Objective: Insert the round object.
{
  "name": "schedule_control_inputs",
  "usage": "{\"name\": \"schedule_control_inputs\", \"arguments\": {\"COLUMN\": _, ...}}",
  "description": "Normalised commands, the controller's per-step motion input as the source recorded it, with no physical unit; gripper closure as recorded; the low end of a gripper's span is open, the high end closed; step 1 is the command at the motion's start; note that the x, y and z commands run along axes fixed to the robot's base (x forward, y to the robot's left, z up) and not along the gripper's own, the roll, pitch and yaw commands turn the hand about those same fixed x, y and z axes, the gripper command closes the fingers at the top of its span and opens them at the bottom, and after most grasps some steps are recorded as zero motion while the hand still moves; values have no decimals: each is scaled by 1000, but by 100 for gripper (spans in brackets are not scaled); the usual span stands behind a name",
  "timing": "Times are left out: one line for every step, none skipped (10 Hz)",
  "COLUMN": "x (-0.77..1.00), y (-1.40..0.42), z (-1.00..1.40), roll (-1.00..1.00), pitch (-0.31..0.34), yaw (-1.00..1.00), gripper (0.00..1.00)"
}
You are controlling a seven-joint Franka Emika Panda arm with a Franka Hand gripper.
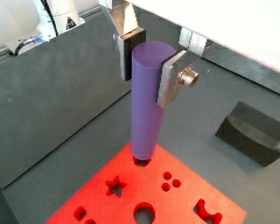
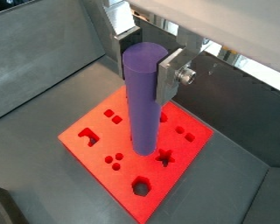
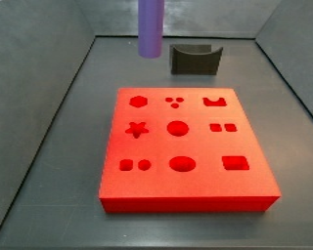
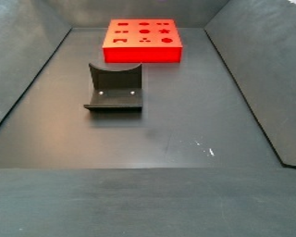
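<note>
My gripper (image 1: 146, 70) is shut on the upper end of the round object (image 1: 146, 114), a long purple cylinder that hangs upright between the silver fingers (image 1: 171, 80). Both wrist views show it, and the gripper (image 2: 145, 66) holds the cylinder (image 2: 143, 114) above the red block (image 2: 166, 179). The red block (image 1: 184, 199) has several shaped holes, round ones among them. In a side view the cylinder (image 3: 150, 29) hangs clear of the block (image 3: 205, 146), near its far left; the gripper is out of that view. In a side view the block (image 4: 144, 54) lies far back, with cylinder and gripper out of view.
The dark fixture (image 3: 195, 59) stands on the grey floor beside the block, and also shows in a wrist view (image 1: 254, 131) and a side view (image 4: 114, 88). Grey walls (image 3: 42, 88) slope up around the floor on all sides.
</note>
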Motion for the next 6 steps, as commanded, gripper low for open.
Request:
{"name": "schedule_control_inputs", "arguments": {"x": 240, "y": -26, "z": -569, "roll": -94, "pitch": -24, "yaw": -23, "gripper": 100}}
{"name": "schedule_control_inputs", "arguments": {"x": 580, "y": -169, "z": -671, "roll": -44, "pitch": -84, "yaw": 0, "gripper": 100}}
{"name": "schedule_control_inputs", "arguments": {"x": 637, "y": -266, "z": -557, "roll": 4, "pitch": -37, "yaw": 0, "gripper": 100}}
{"name": "schedule_control_inputs", "arguments": {"x": 460, "y": -220, "z": -351, "roll": 99, "pitch": 0, "yaw": 0, "gripper": 100}}
{"name": "schedule_control_inputs", "arguments": {"x": 297, "y": -83, "z": -243, "roll": 131, "pitch": 24, "yaw": 0, "gripper": 100}}
{"name": "schedule_control_inputs", "arguments": {"x": 311, "y": -60, "z": -274, "roll": 133, "pitch": 16, "yaw": 0, "gripper": 100}}
